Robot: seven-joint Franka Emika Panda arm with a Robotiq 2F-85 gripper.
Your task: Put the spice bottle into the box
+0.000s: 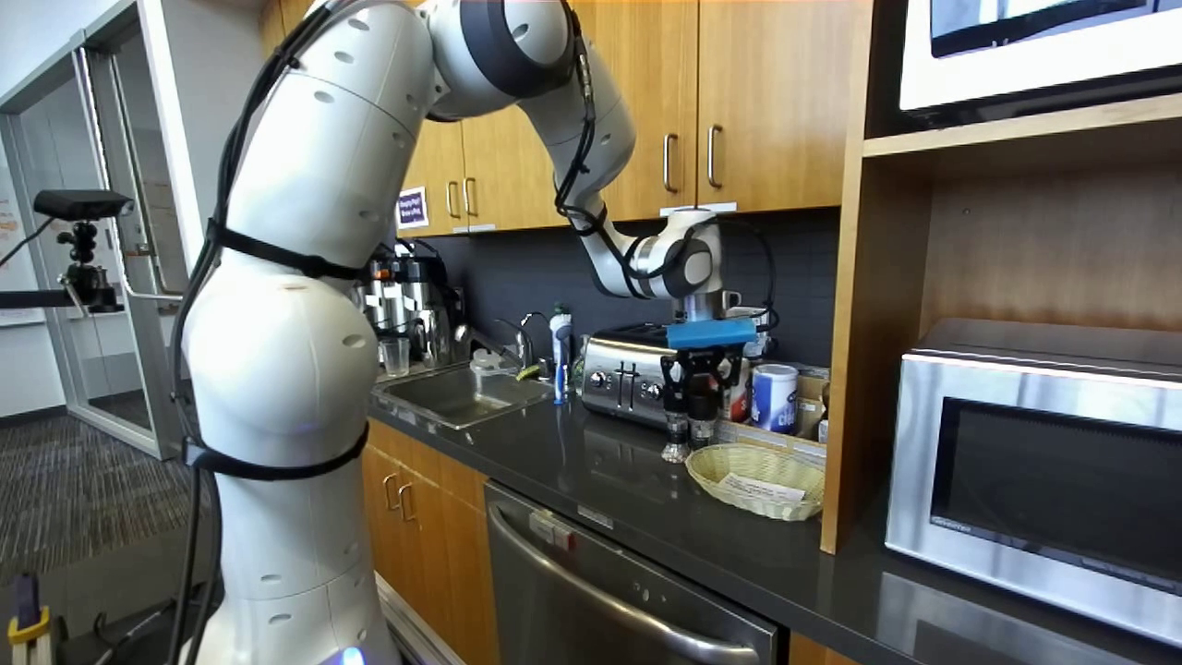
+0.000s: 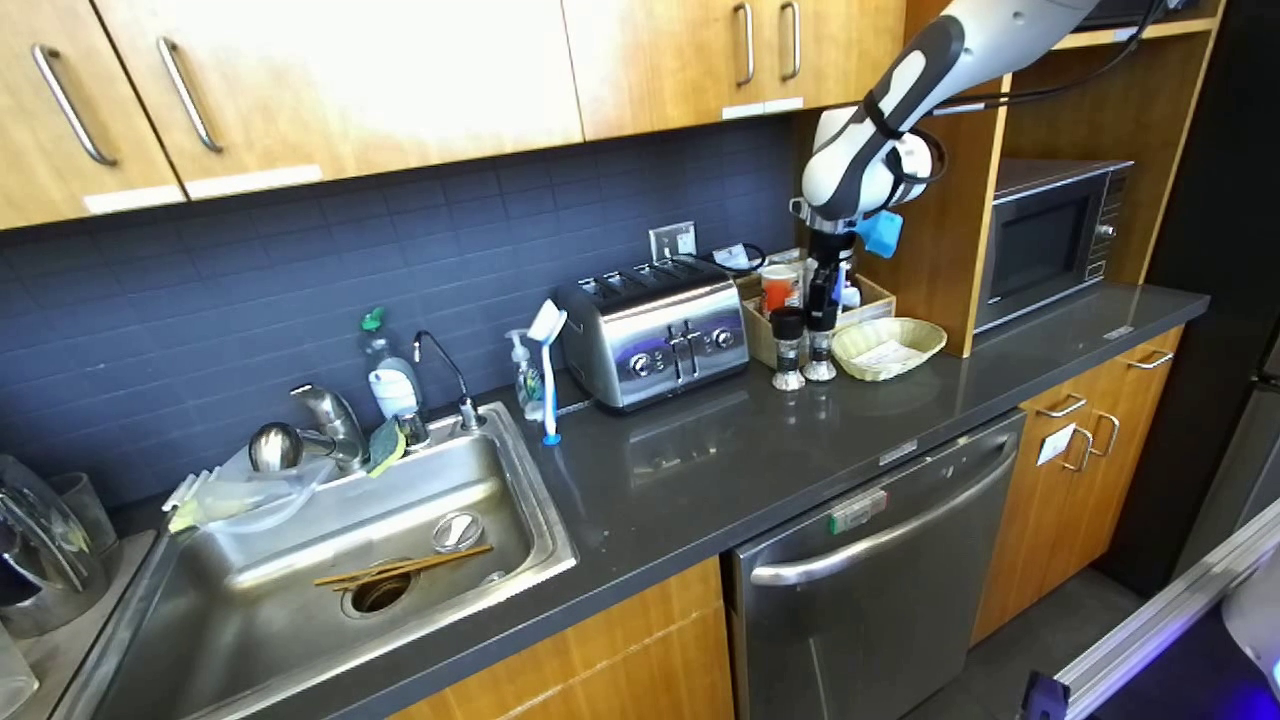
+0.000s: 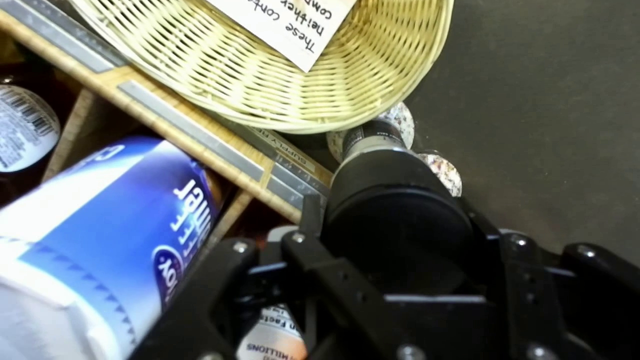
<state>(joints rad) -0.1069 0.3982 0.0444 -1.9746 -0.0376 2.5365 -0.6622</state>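
Wrist view: claw (image 3: 389, 201) stood partway spread around black-topped spice bottle (image 3: 395, 185) — fingers (image 3: 312, 215) close by both its sides, but whether they gripped it, could not tell. Paper note (image 3: 300, 35) lay in shallow wicker basket (image 3: 260, 95). In both exterior views bottle was upright, outside basket — just beside its rim, whether touching unclear. Similar second bottle (image 2: 788, 355) stood on counter (image 2: 690, 450) just beside it, toaster (image 2: 660, 335) near.
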